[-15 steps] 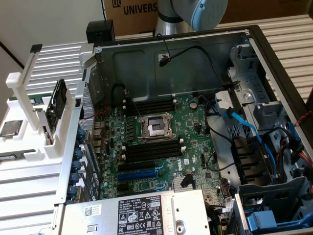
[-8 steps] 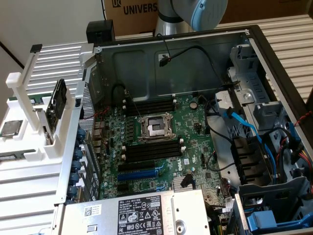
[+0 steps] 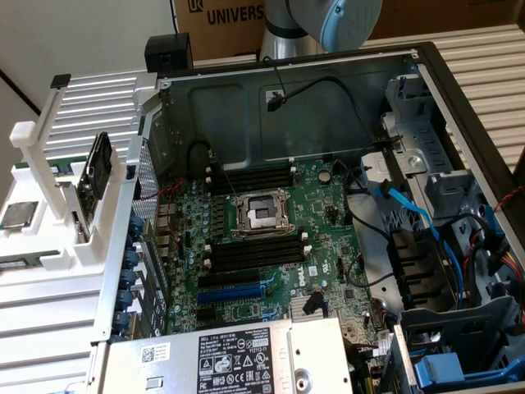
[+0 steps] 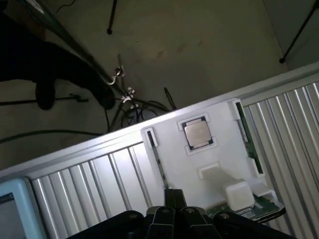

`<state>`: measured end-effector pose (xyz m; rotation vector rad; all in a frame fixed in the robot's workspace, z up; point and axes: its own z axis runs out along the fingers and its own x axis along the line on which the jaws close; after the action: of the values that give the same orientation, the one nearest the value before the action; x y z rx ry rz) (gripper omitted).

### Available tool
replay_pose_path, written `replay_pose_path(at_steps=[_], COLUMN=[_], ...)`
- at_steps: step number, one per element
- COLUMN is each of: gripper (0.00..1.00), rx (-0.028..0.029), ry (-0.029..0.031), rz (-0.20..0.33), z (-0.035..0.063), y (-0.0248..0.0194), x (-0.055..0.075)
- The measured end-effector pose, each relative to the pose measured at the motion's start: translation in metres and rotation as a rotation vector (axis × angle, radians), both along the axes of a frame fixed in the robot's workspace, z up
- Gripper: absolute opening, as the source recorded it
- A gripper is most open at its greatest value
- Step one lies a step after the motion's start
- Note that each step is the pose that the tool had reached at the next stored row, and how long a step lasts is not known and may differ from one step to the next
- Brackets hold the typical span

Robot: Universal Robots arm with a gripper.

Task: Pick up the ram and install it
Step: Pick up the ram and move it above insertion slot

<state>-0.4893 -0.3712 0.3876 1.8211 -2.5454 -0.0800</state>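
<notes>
Above the white holder (image 4: 224, 154), the gripper (image 4: 173, 199) hovers with fingers together; pickup seems unstarted. Its ram (image 4: 247, 137) stands edgewise; grasping calls for parted jaws aligned along it.

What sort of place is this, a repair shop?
Likely a robotics lab for computer assembly: an opened computer case with its motherboard exposed, a robot arm, and a white parts holder carrying a processor chip.
</notes>
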Motion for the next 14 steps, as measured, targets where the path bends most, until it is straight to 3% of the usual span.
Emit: replay_pose_path(at_steps=[14], gripper=[0.10], rx=[0.0001], ry=[0.0001], rz=[0.240], z=[-0.0007], y=[0.0000], x=[0.0026])
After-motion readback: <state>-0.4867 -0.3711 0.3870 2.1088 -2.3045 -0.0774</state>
